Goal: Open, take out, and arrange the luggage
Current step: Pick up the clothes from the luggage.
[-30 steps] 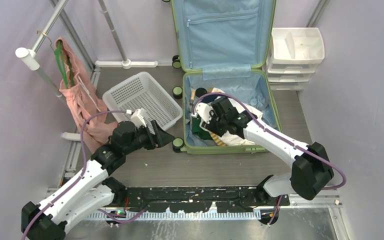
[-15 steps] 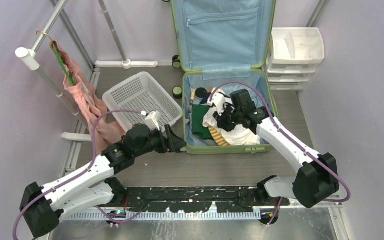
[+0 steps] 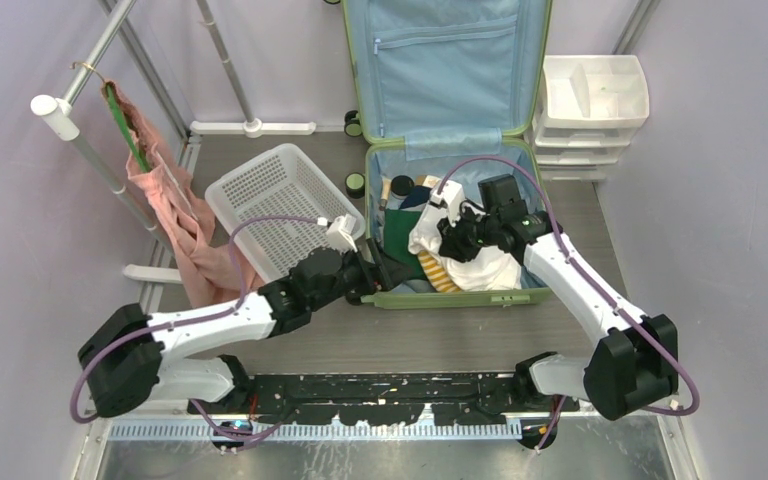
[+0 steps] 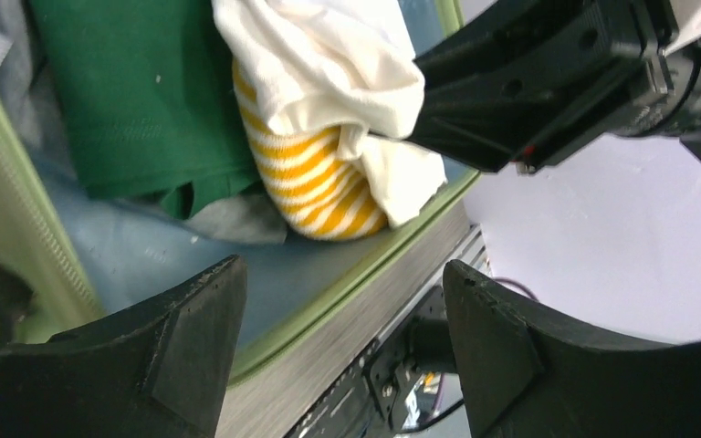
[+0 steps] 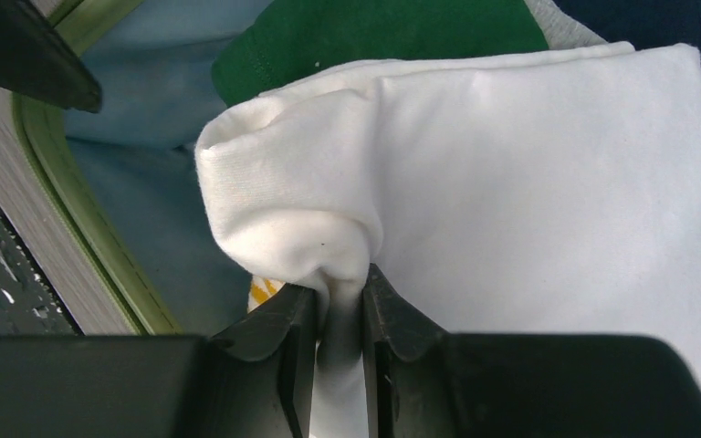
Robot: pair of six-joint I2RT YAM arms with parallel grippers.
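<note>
The light-green suitcase [image 3: 537,190] lies open, its blue-lined lid [image 3: 445,65] upright against the back wall. Inside lie a green garment [image 3: 400,232], a white garment [image 3: 480,265], a yellow-striped cloth [image 3: 438,275] and small items at the back. My right gripper [image 3: 447,237] is shut on a fold of the white garment [image 5: 529,164] and holds it bunched above the case. My left gripper [image 3: 378,270] is open and empty at the case's front-left corner; its wrist view shows the green garment [image 4: 137,100], the striped cloth [image 4: 319,182] and the case rim [image 4: 365,274].
A white mesh basket [image 3: 282,200] lies left of the case. A white drawer unit [image 3: 593,110] stands at the back right. A pink garment [image 3: 175,220] hangs on a rack [image 3: 65,115] at the left. Purple walls close in both sides.
My left gripper has moved right, from beside the basket to the case's front-left corner. My right gripper has risen a little, lifting the white garment and uncovering the green one.
</note>
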